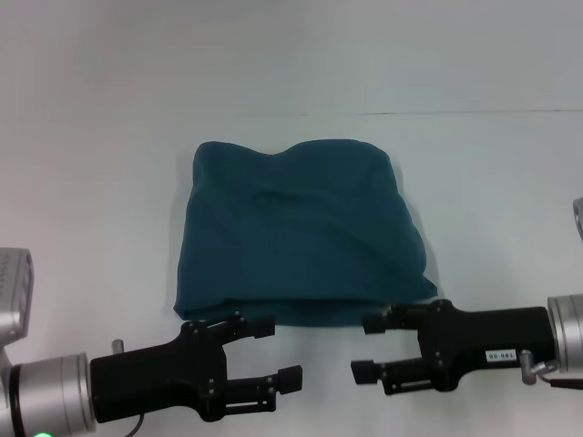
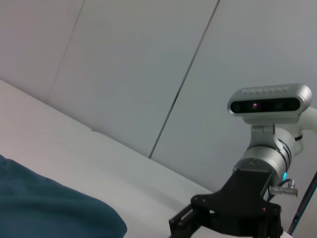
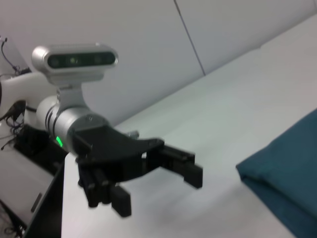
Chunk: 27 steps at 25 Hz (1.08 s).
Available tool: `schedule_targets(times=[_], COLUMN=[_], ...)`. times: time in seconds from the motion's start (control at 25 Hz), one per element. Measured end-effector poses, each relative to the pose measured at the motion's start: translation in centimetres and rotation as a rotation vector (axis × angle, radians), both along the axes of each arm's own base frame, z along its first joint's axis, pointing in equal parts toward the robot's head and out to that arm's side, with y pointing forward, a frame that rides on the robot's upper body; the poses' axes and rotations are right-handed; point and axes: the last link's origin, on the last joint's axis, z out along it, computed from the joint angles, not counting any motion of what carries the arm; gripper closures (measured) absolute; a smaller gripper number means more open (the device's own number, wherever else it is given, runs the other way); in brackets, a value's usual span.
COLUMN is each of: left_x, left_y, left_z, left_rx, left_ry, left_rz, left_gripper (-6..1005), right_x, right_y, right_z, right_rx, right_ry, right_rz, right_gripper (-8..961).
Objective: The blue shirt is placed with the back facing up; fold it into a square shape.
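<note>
One small white label [image 1: 502, 356] sat on the black body of the right gripper [image 1: 366, 347] in the head view; its print was too small to read. Raised lettering ran along the top of the wrist camera housing [image 2: 270, 102] in the left wrist view, also illegible. No other text was legible.

White table [image 1: 100, 182] against pale panelled wall [image 2: 148, 59].
</note>
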Motion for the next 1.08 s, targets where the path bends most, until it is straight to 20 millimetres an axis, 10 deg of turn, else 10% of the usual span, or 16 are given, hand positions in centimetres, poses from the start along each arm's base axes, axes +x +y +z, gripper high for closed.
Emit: schedule_targets(times=[1.08], left_x=[0.16], left_y=[0.23], left_z=[0.02], left_rx=[0.002], left_ry=[-0.006], left_rz=[0.001], left_gripper=[123], right_x=[0.4], right_y=[-0.04], right_z=[-0.21], right_rx=[-0.014], right_ry=[-0.026], right_rz=[-0.033], right_gripper=[97])
